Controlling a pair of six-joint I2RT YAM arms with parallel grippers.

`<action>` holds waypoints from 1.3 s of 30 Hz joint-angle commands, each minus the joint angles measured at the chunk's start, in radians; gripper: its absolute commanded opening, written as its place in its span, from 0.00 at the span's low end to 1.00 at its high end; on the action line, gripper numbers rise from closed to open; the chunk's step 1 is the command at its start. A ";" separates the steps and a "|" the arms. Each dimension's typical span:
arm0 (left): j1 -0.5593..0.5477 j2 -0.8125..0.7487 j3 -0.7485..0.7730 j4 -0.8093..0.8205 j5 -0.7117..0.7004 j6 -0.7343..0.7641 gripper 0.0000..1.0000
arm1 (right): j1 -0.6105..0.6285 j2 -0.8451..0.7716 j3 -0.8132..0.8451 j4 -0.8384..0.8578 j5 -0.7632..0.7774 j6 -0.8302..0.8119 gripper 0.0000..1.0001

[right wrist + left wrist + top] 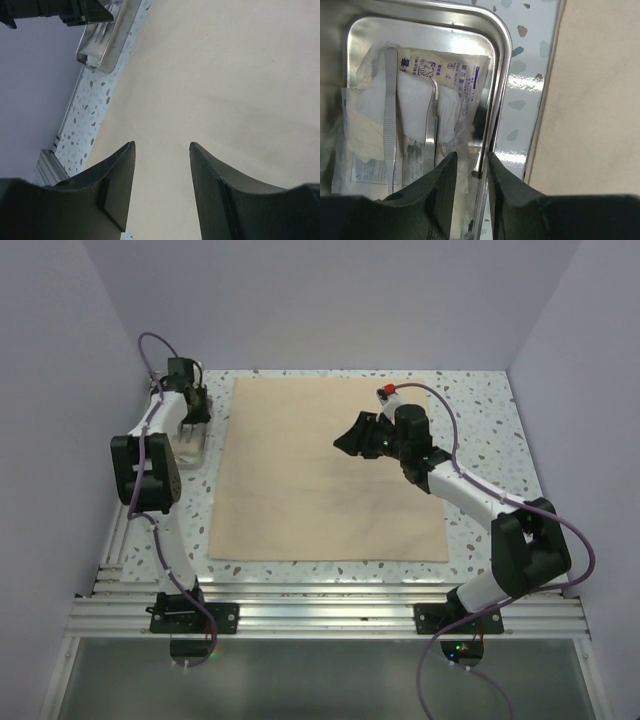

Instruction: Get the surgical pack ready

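The surgical pack's tan cloth (320,480) lies flat and unfolded across the middle of the table. Its steel tray (190,448) sits off the cloth's far-left corner. In the left wrist view the tray (502,75) holds white packets (445,75) and steel tweezers (390,115). My left gripper (472,157) straddles the tray's right rim, one finger inside and one outside, with a gap showing. My right gripper (350,440) hovers open over the cloth (225,75) with nothing between its fingers (120,170).
The speckled table (480,420) is boxed in by lavender walls on three sides. An aluminium rail (330,615) carries both arm bases at the near edge. The tray (102,42) shows at the top left of the right wrist view.
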 commanded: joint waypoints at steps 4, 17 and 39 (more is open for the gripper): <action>-0.002 0.046 0.020 -0.017 0.091 -0.014 0.32 | -0.002 -0.012 -0.004 0.037 -0.005 0.002 0.51; 0.004 0.108 0.013 -0.022 0.074 -0.008 0.14 | -0.002 -0.005 -0.004 0.039 -0.002 0.002 0.50; 0.003 0.185 -0.010 -0.048 -0.063 -0.002 0.14 | -0.002 0.012 -0.008 0.056 -0.010 0.013 0.50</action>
